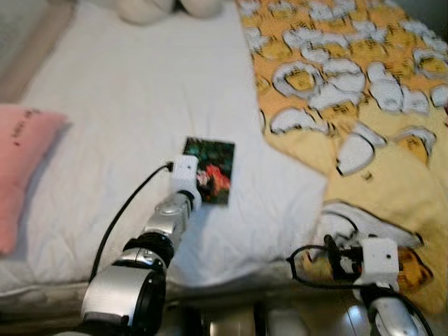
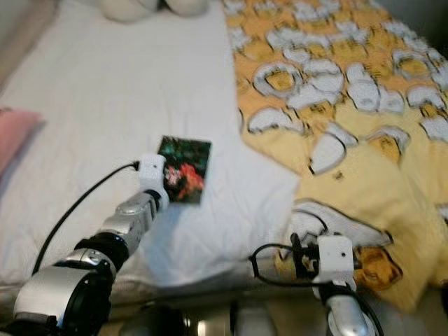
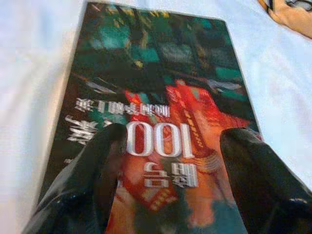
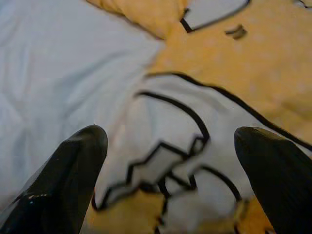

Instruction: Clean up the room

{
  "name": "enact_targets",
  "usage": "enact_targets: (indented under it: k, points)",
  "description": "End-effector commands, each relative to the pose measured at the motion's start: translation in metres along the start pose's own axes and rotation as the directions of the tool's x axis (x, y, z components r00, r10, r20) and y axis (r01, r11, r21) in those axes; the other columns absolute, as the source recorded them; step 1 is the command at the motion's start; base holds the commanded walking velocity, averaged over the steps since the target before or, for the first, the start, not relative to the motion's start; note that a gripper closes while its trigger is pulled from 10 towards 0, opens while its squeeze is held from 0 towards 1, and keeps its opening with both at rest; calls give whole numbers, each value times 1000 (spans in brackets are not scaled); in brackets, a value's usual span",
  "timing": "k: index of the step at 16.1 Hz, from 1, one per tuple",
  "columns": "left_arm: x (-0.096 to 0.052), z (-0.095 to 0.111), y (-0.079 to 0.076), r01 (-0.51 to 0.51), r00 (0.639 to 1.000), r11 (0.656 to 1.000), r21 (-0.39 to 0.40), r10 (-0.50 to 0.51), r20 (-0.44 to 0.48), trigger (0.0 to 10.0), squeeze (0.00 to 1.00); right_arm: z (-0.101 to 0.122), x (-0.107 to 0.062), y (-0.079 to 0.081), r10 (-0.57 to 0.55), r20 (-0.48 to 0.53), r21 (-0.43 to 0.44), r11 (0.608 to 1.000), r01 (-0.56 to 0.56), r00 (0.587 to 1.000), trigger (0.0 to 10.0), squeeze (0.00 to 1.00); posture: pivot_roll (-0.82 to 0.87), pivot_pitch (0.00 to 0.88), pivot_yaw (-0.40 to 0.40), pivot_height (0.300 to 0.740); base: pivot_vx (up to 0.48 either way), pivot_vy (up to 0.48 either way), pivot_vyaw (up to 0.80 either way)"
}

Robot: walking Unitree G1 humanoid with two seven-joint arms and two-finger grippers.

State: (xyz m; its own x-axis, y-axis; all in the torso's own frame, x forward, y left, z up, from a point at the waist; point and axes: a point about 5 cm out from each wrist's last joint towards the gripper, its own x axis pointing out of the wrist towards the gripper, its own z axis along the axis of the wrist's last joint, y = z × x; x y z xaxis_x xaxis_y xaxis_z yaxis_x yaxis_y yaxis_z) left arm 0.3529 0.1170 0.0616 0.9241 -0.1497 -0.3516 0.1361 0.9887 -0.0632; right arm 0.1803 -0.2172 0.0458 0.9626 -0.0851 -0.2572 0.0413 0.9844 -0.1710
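Book (image 1: 210, 170) lies flat on the white sheet (image 1: 126, 105), near the bed's front edge, just beside the yellow patterned blanket (image 1: 350, 91). Left gripper (image 3: 170, 146) is over the book's near end — fingers (image 3: 97, 165) spread apart above the cover, nothing held. Right gripper (image 4: 170, 161) hovers over the blanket's front corner — fingers apart, empty. Pink pillow (image 1: 21, 161) at the left edge, plush toy (image 1: 168, 7) at the head.

Book (image 1: 210, 170): my left arm covers its near-left corner — cover text shows a large 100 in my left wrist view.
Pink pillow (image 1: 21, 175): cut by the left edge.
Plush toy (image 1: 168, 7): I get only its bottom.
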Motion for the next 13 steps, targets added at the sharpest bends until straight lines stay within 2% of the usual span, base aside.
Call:
enact_targets:
  k: [1, 2, 5, 8, 9, 11, 13]
  points:
    - [1, 8, 4, -28, 999, 1000, 3, 28, 41, 10000, 0, 4, -3, 0, 18, 13, -9, 1000, -18, 1000, 10000, 0, -347, 206, 21, 703, 0, 0, 0]
    - [1, 17, 9, -75, 993, 997, 32, 72, 95, 10000, 0, 4, -7, 1, 26, 6, -13, 1000, -26, 1000, 10000, 0, -348, 215, 15, 703, 0, 0, 0]
    - [-1, 18, 21, -148, 981, 988, 43, 141, 134, 10000, 0, 6, -14, 5, 60, -6, -31, 998, -60, 998, 10000, 0, -348, 223, 5, 703, 0, 0, 0]
    - [-6, 7, 37, -214, 973, 974, 74, 206, 102, 10000, 0, 5, -19, 4, 80, -21, -42, 996, -81, 997, 10000, 0, -355, 244, -18, 703, 0, 0, 0]
    - [-7, 5, 41, -232, 970, 971, 64, 226, 92, 10000, 0, 5, -20, 4, 85, -25, -45, 995, -86, 996, 10000, 0, -355, 249, -24, 703, 0, 0, 0]
    - [-8, -2, 43, -236, 970, 972, -11, 236, 53, 10000, 0, 6, -27, 2, 99, -40, -56, 993, -101, 994, 10000, 0, -367, 269, -43, 703, 0, 0, 0]
    - [-9, -7, 47, -266, 964, 963, -31, 267, 19, 10000, 0, 6, -31, 4, 111, -53, -56, 992, -114, 992, 10000, 0, -374, 278, -48, 703, 0, 0, 0]
